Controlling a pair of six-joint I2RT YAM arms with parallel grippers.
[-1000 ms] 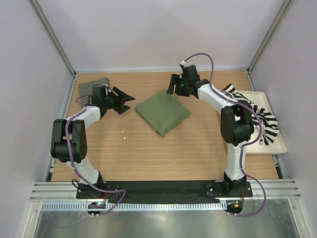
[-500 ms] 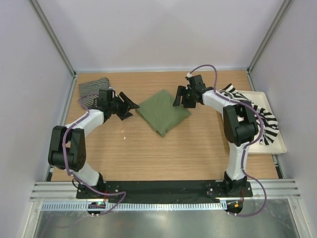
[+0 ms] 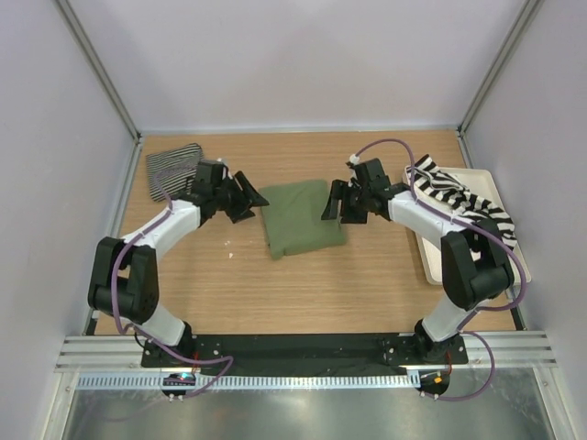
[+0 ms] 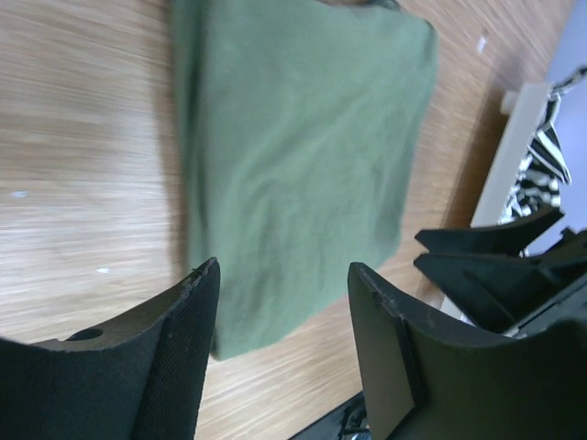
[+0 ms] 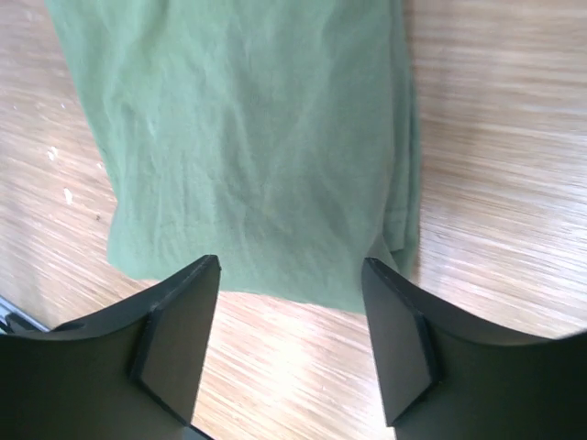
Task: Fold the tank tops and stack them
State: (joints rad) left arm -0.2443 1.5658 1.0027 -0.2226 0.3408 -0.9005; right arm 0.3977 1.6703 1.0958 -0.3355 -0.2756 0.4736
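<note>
The top external camera looks down from above and behind my bases and covers the whole table. Each wrist camera looks at close range past its own gripper: left gripper, right gripper. All three views share the olive green tank top. The left wrist view also takes in my right gripper.

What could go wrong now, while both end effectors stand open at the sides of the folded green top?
1. The left end effector and right end effector are open at opposite edges of the olive green top; pinching only the upper layers might undo the fold.
2. The broad-striped top hangs over the tray rim close to the right arm, so it may get dragged.
</note>
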